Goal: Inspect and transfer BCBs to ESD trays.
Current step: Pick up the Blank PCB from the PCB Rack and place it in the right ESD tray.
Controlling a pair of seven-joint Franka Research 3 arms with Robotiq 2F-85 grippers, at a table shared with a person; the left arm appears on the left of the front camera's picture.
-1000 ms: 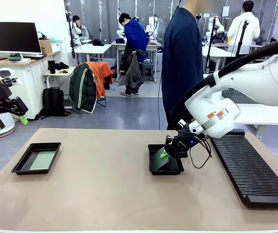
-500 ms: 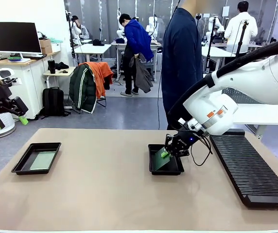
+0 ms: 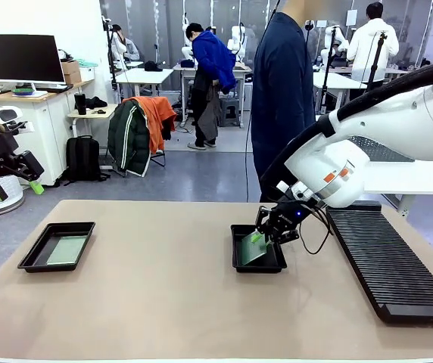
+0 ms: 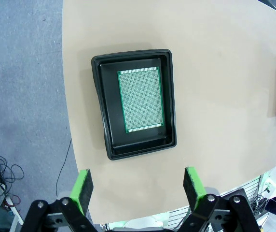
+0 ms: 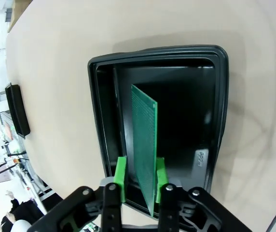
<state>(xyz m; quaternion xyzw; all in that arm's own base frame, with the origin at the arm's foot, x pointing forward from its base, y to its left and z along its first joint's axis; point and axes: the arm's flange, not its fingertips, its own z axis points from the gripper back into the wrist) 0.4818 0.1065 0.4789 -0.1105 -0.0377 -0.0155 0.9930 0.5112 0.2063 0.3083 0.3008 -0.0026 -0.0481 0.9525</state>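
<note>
Right wrist view shows the right gripper over the right ESD tray, its green pads flanking a BCB that stands on edge, lower edge inside the tray, probably so it can tip flat. The pads no longer pinch the board and have let go. The left gripper hangs spread wide and empty above the left ESD tray, where a second BCB lies flat. Count: two trays, two boards, one ribbed rack.

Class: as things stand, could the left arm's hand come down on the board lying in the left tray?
Probably yes: the open left hand hangs above the board, lying flat and uncovered in its tray.
</note>
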